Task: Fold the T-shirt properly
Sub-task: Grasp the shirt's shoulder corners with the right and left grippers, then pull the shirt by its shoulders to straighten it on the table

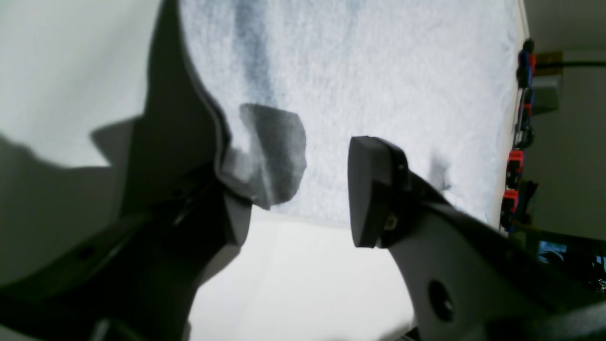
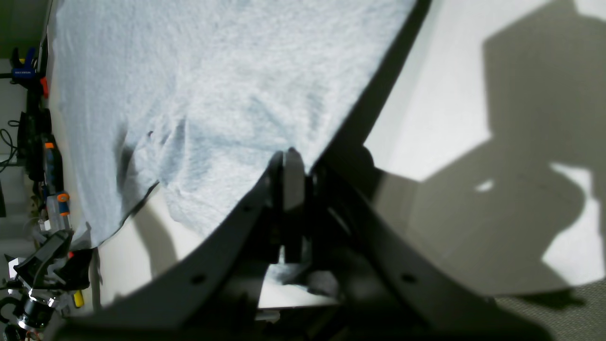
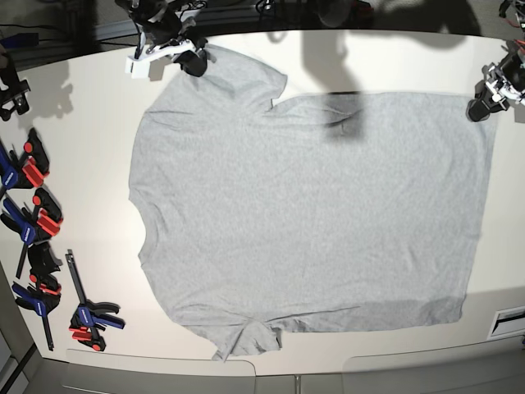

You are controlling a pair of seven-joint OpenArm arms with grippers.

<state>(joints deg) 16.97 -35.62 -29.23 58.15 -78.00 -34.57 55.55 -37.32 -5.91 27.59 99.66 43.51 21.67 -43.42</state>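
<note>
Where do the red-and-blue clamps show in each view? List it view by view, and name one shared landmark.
Left wrist: the clamps run down the right edge, beyond the T-shirt.
Right wrist: the row of clamps is out of view.
Base: the clamps line the left side, apart from the T-shirt.
Shared landmark: the grey T-shirt spread flat.
</note>
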